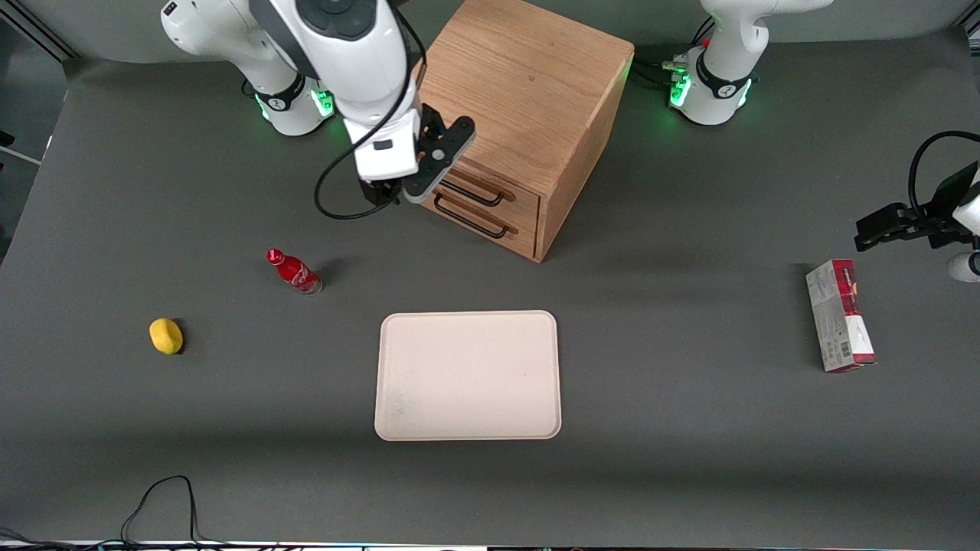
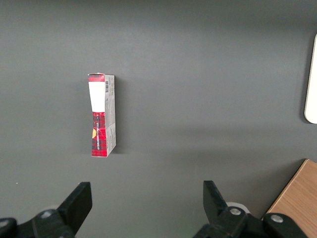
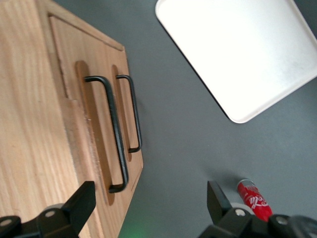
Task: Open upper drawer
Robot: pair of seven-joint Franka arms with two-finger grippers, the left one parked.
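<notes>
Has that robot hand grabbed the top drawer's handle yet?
No, the gripper is open and hovers in front of the cabinet, with the upper drawer shut and its handle untouched.

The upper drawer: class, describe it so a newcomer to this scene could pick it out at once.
Find the light oak cabinet near the arm bases, farther from the front camera than the cream tray. Its front holds two shut drawers with thin black bar handles. The upper drawer is the higher one, just under the cabinet top, where the open gripper hovers in front.

Two drawers (image 1: pixel 490 210), one tray (image 1: pixel 468 375), one bottle (image 1: pixel 293 271), one lemon (image 1: pixel 165 336), one box (image 1: pixel 839 314)
</notes>
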